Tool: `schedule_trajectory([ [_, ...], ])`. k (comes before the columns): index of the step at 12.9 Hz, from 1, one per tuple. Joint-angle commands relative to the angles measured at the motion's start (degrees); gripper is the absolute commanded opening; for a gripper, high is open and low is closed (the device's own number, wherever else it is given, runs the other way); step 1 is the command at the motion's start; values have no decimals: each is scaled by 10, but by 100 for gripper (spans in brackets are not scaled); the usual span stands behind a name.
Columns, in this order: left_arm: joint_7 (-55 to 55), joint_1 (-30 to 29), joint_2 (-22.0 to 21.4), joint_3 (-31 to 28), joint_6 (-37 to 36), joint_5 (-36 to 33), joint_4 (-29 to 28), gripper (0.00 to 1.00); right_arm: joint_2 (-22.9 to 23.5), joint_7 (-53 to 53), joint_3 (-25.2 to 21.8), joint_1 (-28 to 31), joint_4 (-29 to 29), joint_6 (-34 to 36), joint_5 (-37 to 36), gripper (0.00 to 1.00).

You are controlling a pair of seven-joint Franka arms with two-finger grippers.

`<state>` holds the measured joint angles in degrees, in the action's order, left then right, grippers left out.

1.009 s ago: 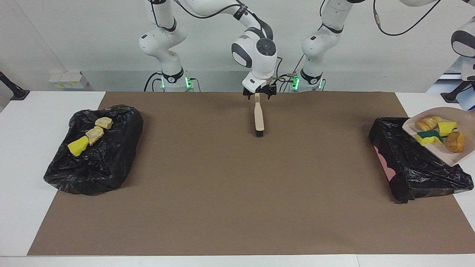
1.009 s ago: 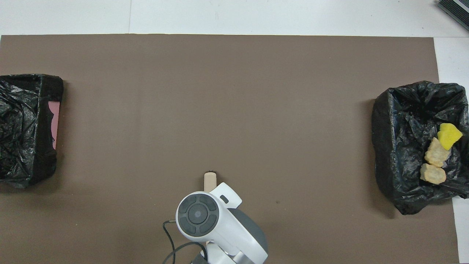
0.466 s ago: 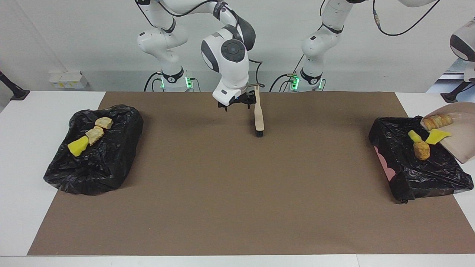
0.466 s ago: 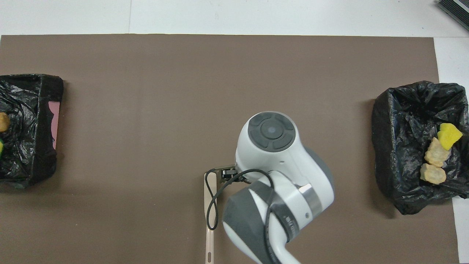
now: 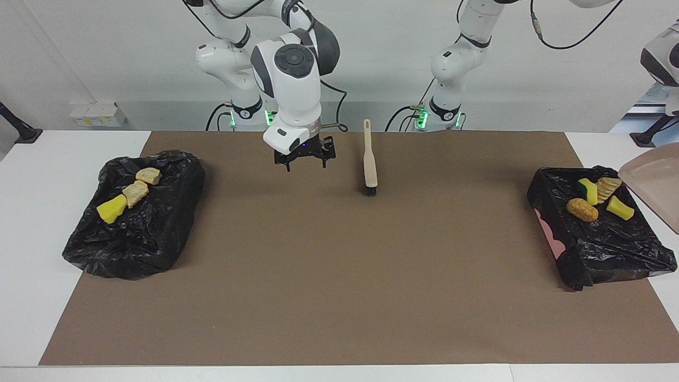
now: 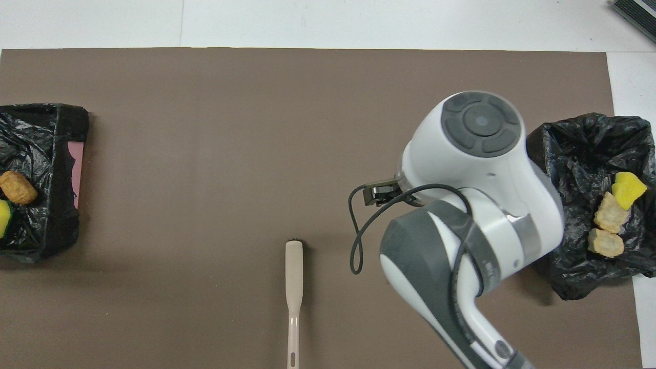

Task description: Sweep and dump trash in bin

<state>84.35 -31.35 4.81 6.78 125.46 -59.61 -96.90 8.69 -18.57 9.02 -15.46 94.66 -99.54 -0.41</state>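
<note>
The trash lies in two black-lined bins. In the bin (image 5: 562,239) at the left arm's end are two yellow sponge chunks (image 5: 619,208) and two brown bread pieces (image 5: 582,210). The bin (image 5: 132,249) at the right arm's end holds a yellow chunk (image 5: 111,210) and two tan pieces (image 5: 136,192). The beige dustpan (image 5: 655,185) hangs tilted and empty over the first bin's edge; my left gripper is out of view. My right gripper (image 5: 301,156) hovers open and empty over the mat, beside the brush (image 5: 370,159), which lies flat.
The brown mat (image 5: 339,276) covers most of the white table. In the overhead view the right arm's wrist (image 6: 476,169) covers part of the bin (image 6: 543,169) at its end; the brush (image 6: 293,287) lies near the robots' edge.
The dustpan tipped and its four pieces slid into the bin below it. My right gripper moved toward the right arm's end of the table.
</note>
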Motion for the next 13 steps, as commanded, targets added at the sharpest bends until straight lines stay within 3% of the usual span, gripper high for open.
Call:
schedule_trajectory([
  [1, -16, 34, -13, -2, -36, -9, 0, 0, -3, 64, 5, 60, -21, 5, -11, 100],
  [8, -23, 128, -20, -2, -155, 256, -18, 0, -46, 149, -14, 172, -30, 10, -30, 100],
  [13, -219, 225, -27, -2, -194, 351, -60, 0, -70, 153, -34, 216, -31, 48, -15, 100],
])
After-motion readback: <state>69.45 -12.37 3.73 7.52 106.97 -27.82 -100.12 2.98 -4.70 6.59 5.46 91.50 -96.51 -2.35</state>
